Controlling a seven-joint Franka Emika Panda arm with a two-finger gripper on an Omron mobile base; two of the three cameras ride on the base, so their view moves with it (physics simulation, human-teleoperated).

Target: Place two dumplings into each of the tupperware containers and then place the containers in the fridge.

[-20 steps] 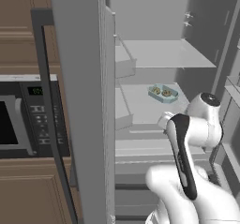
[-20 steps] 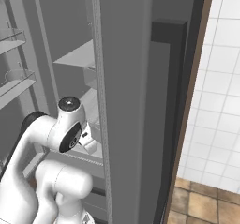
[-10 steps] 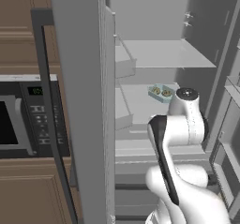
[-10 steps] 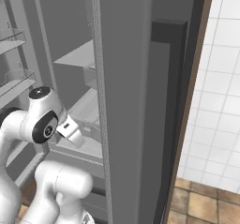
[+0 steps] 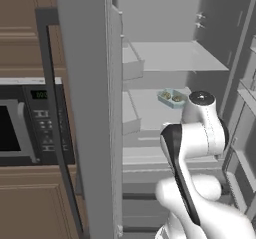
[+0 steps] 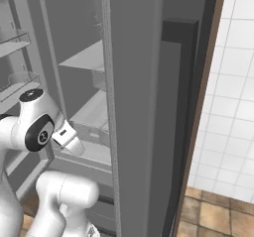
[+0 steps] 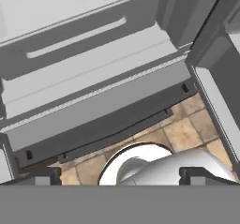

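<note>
1. The fridge (image 5: 165,58) stands open across the centre and right of the left base view, its pale shelves bare apart from one tub.
2. The light blue tupperware container (image 5: 172,98) sits on the middle shelf, right of centre in the frame, just left of the arm's white elbow.
3. Two tan dumplings (image 5: 170,97) lie inside that container, close together.
4. In the hand view, the gripper (image 7: 119,175) points down at the fridge's lower drawer front and the brown tiled floor (image 7: 183,131); its two dark fingertips (image 7: 44,175) stand far apart at the bottom left and bottom right of the frame, wide open, with nothing between them.
5. In the right base view, the arm's white wrist sits at the middle left, in front of the open fridge interior.
6. A microwave (image 5: 22,125) is set into the brown cabinets (image 5: 20,43) at the left of the left base view.
7. A white tiled wall (image 6: 233,97) fills the right edge of the right base view.
</note>
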